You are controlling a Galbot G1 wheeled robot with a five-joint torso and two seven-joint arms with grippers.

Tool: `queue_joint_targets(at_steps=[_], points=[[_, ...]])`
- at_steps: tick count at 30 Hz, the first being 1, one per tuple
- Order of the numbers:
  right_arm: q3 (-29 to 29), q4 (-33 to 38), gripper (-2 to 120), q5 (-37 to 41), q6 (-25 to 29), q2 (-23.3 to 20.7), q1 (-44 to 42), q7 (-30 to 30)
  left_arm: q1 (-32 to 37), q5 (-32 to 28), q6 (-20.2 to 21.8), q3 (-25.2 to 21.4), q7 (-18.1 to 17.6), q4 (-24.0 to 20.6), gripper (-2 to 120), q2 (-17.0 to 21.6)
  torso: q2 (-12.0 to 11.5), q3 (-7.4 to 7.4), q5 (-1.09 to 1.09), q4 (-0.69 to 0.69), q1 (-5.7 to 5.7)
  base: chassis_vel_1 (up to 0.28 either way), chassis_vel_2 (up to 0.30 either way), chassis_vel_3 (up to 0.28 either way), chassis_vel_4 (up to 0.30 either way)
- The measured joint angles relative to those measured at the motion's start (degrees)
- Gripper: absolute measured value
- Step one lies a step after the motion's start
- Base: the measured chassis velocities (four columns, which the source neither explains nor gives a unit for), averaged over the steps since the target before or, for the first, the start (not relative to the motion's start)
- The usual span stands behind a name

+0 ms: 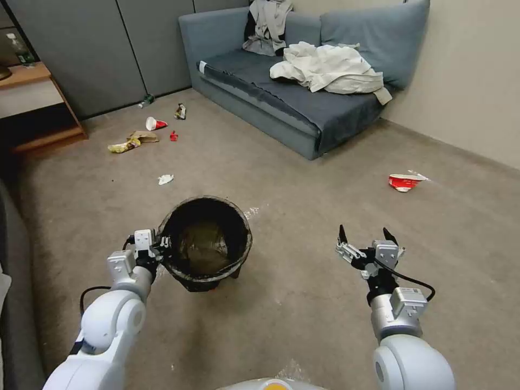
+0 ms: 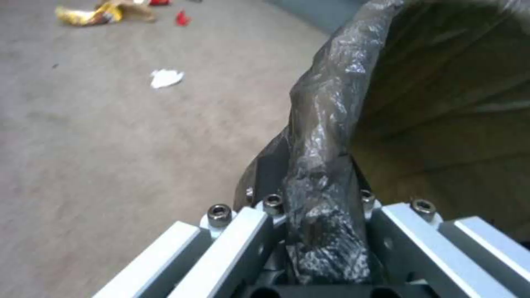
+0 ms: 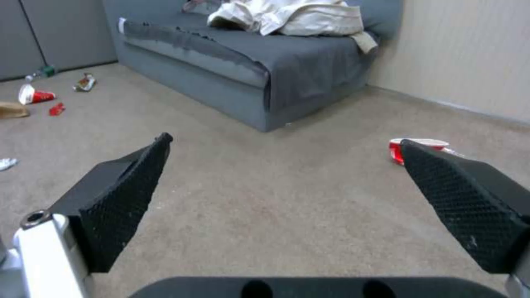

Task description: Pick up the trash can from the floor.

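The trash can sits low and centre in the head view, tilted, over the floor. The left gripper is clamped on its bag-covered rim (the left wrist view shows the plastic pinched between the fingers). Lower right, the right gripper hangs spread wide, holding nothing

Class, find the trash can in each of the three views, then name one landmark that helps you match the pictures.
Head view: the trash can sits lower centre, its rim in the left tool.
Left wrist view: its bagged rim runs from the tool up the right side.
Right wrist view: not in it.
Shared landmark: the white scrap on the carpet, seen in all three.
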Motion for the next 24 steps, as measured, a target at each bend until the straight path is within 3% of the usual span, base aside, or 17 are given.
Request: queue_joint_targets(at_steps=[7, 24], points=[[0.05, 0.53, 100, -0.02, 0.00, 0.03, -0.12, 0.13, 2.76, 1.06, -1.69, 0.16, 1.31, -5.47, 2, -0.27, 0.00, 0.00, 0.00, -0.01, 0.00, 0.000, 0.000, 0.000, 0.000], [0.28, 0.73, 100, 0.17, 0.00, -0.21, 0.06, 0.45, 4.34, 4.10, -2.44, 0.65, 1.65, -7.01, 2, -2.02, 0.00, 0.00, 0.00, 0.00, 0.00, 0.000, 0.000, 0.000, 0.000]])
